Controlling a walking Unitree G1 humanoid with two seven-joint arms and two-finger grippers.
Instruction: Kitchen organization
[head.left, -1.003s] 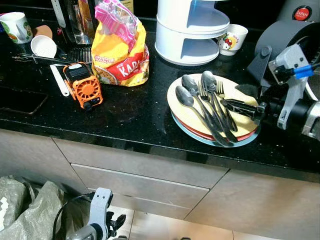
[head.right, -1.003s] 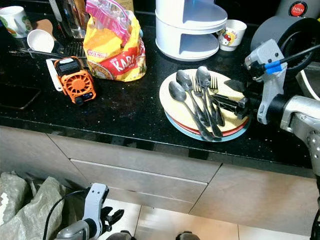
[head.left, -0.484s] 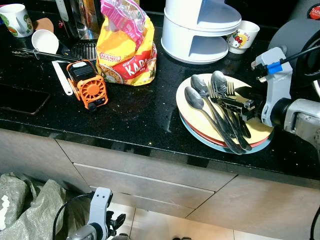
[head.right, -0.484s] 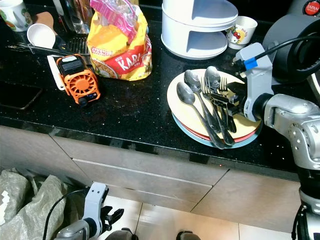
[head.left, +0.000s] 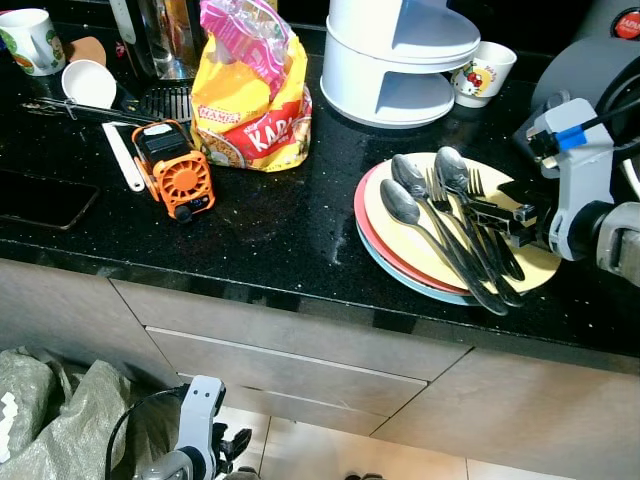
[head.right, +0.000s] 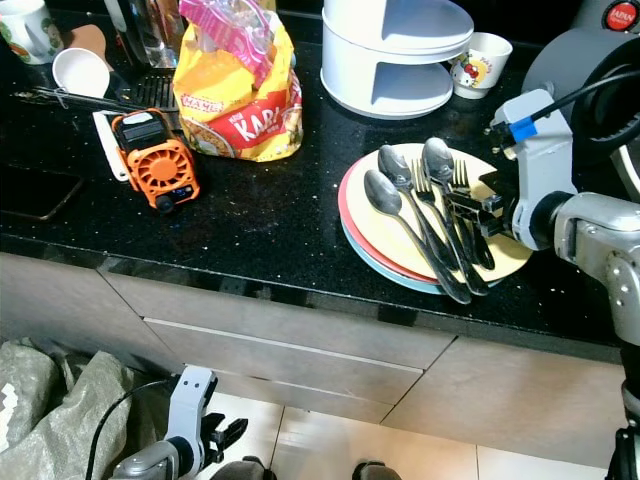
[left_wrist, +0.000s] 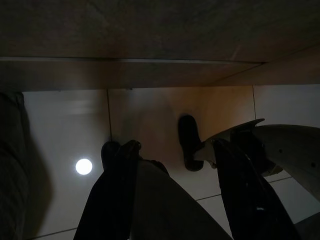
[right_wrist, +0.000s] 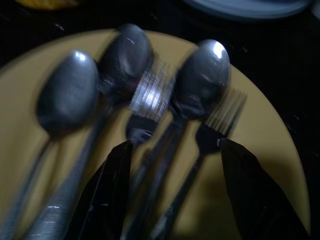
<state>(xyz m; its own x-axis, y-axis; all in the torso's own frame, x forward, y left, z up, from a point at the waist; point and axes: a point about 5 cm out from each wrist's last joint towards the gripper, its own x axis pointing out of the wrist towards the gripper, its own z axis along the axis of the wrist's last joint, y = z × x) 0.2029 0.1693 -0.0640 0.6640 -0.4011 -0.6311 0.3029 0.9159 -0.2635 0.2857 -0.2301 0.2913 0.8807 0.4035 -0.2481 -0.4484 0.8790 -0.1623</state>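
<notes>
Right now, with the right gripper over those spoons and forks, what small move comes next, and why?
Probably lower and close: the right gripper is open, its fingers straddling the handles of the cutlery on the yellow plate, with nothing gripped yet.

Countertop items: materials and finish

Counter (head.left: 290, 230): glossy black speckled stone. Spoons (head.left: 430, 215) and forks (head.left: 478, 190): polished metal. Top plate (head.left: 400, 205): smooth matt yellow. Snack bag (head.left: 250, 110): shiny crinkled plastic film. Tiered rack (head.left: 400, 50): smooth white plastic. Drawer fronts (head.left: 280, 370): matt grey-brown. Gripper fingers (right_wrist: 102, 200): matt black.
</notes>
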